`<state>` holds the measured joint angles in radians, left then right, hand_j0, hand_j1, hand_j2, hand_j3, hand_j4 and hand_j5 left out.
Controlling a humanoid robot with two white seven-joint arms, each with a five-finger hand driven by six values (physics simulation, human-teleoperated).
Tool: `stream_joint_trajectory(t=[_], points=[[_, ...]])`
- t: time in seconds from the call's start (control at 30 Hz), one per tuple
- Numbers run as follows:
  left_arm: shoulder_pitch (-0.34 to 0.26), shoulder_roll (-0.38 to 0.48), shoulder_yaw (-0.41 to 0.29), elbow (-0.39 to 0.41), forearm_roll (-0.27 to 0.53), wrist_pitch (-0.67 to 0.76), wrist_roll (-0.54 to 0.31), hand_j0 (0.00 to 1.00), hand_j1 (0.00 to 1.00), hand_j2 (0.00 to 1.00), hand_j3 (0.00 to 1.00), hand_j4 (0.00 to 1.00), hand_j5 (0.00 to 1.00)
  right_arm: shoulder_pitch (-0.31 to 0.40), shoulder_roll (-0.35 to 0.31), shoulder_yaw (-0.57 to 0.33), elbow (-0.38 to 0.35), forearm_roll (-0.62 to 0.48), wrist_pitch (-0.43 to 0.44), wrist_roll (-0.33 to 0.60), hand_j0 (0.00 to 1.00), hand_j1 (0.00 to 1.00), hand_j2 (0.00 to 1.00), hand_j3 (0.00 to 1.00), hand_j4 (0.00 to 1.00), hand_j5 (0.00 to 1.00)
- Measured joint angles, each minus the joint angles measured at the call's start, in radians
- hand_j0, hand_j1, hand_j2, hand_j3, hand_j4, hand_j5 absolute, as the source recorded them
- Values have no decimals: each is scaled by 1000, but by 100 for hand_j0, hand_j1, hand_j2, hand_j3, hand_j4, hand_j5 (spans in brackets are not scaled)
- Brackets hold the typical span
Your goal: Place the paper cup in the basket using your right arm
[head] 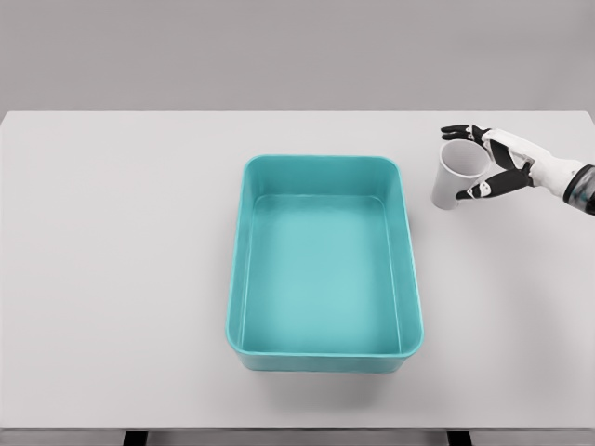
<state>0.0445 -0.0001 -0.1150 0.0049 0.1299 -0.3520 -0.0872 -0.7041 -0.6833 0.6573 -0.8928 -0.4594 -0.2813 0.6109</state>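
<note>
Reaching in from the right edge of the frame, the right hand (491,164) sits in the upper right of the picture with its fingers (462,132) curled around a white paper cup (455,177). Dark-tipped fingers hook over the far side of the cup's rim, while the thumb presses against the near side lower down, so the cup is gripped between them. The cup leans a little, its open mouth turned up and toward the hand and its narrower base pointing down and to the left. Whether the base touches the table (112,279) or hangs just above it cannot be told from this view. The cup lies to the right of the basket (240,279), near its upper right corner but clearly apart from it, with a strip of bare table showing between them. The basket is a teal rectangular tub with rounded corners, standing in the middle of the frame with its long sides running toward the bottom edge; its smooth floor shows plainly. The table is a pale grey surface that fills most of the picture, with a grey wall (279,51) behind it along the top. The white forearm (569,178) leaves the frame at the right.
</note>
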Motion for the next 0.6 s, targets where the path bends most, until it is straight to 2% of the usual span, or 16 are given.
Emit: stream_joint_trajectory(t=[0.17, 0.33, 0.6], points=[[-2, 0, 0, 0, 0, 0, 0, 100, 100, 100, 100, 100, 100, 0, 0, 0, 0, 0, -4, 0, 89, 89, 89, 89, 89, 89], [0, 0, 0, 0, 0, 0, 0, 100, 100, 100, 100, 100, 100, 0, 0, -1, -1, 0, -6, 0, 81, 81, 81, 81, 81, 81], [0, 0, 0, 0, 0, 0, 0, 100, 100, 100, 100, 100, 100, -2, 0, -6, -2, 0, -9, 0, 81, 81, 81, 81, 81, 81]])
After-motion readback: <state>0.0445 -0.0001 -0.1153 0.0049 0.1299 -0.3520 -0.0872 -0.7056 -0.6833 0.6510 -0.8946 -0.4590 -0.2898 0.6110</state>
